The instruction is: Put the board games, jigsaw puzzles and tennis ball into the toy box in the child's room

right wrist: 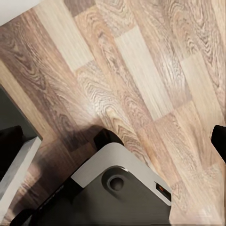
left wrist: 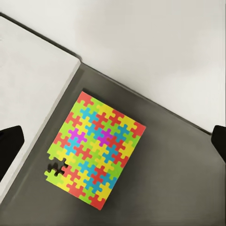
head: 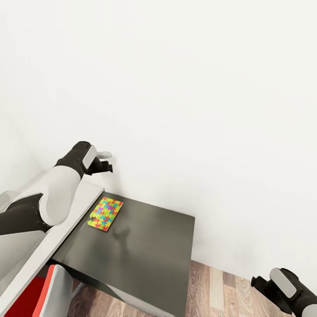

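Note:
One jigsaw puzzle (head: 105, 213) (left wrist: 96, 148), a bright mat of interlocking pieces with a small gap near one corner, lies flat on the table's dark grey side unit (head: 145, 246), close to the light desk top (head: 66, 220). My left gripper (head: 107, 161) (left wrist: 113, 143) hovers open well above it, and in the left wrist view the mat lies between the fingertips (left wrist: 9, 146). My right gripper (head: 259, 284) (right wrist: 113, 141) hangs open low at the right, over the wooden floor. The board games, tennis ball, toy box and bed are out of view.
A white wall (head: 198, 88) runs right behind the side unit. A red and white chair (head: 42, 293) stands at the desk's near edge. Wooden floor (head: 220, 290) (right wrist: 141, 70) lies right of the unit, with my own base (right wrist: 122, 188) under the right gripper.

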`<state>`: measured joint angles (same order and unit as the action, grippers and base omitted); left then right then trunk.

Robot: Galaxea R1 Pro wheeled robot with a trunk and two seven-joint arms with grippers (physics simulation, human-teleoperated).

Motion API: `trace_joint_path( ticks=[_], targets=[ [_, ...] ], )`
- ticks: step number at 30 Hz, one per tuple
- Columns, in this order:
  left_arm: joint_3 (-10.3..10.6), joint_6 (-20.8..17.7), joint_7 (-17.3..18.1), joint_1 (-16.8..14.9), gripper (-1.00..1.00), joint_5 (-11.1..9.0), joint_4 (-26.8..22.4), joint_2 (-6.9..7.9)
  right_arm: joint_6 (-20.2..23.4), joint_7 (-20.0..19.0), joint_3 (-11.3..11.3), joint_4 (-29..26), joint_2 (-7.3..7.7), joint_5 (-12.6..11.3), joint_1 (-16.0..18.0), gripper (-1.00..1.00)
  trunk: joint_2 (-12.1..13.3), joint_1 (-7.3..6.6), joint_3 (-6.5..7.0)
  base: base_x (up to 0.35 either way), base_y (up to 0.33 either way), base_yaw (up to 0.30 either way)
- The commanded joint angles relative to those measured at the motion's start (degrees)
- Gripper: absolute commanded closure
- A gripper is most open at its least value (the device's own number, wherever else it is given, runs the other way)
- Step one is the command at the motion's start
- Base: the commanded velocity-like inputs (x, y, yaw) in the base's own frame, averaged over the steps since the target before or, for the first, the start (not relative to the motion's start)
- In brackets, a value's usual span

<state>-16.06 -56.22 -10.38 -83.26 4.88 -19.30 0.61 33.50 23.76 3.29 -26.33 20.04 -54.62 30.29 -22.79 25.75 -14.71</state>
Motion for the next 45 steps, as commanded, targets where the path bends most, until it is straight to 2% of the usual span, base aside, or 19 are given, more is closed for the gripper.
trace_joint_path(
  ticks=[1, 9, 16, 28, 45],
  targets=[
    [-0.5, -0.3, 0.1, -0.2, -1.0, 0.5, 0.0, -0.02, 0.5, 0.5, 0.3, -0.1, 0.07, -0.6, 0.0, -1.0, -0.1, 0.03, -0.21, 0.0, 0.0, 0.0],
    [-0.4, -0.7, 0.1, -0.6, -1.0, 0.6, 0.0, 0.09, 2.9, 0.5, 0.3, -0.2, 0.16, -0.6, 0.0, -1.0, -0.1, 0.03, -0.97, 0.0, 0.0, 0.0],
    [-0.2, -0.7, 0.3, -0.7, -1.0, 0.7, -0.1, -0.18, 3.2, 0.5, 0.4, -0.2, 0.1, -0.5, -0.1, -1.0, -0.1, 0.03, -1.62, 0.0, 0.0, 0.0],
    [0.1, -0.7, 6.7, -0.7, -1.0, 1.1, -0.7, -0.02, 3.3, 0.5, 0.6, 0.0, 0.17, -0.5, -0.1, -1.0, -0.1, 0.03, -2.75, 0.0, 0.0, 0.0],
    [0.6, -0.9, 7.4, -0.7, -1.0, 1.3, -0.8, -0.3, 3.3, 0.5, 0.6, 0.0, 0.1, -0.5, -0.1, -1.0, -0.1, 0.03, -4.35, 0.0, 0.0, 0.0]
  ],
)
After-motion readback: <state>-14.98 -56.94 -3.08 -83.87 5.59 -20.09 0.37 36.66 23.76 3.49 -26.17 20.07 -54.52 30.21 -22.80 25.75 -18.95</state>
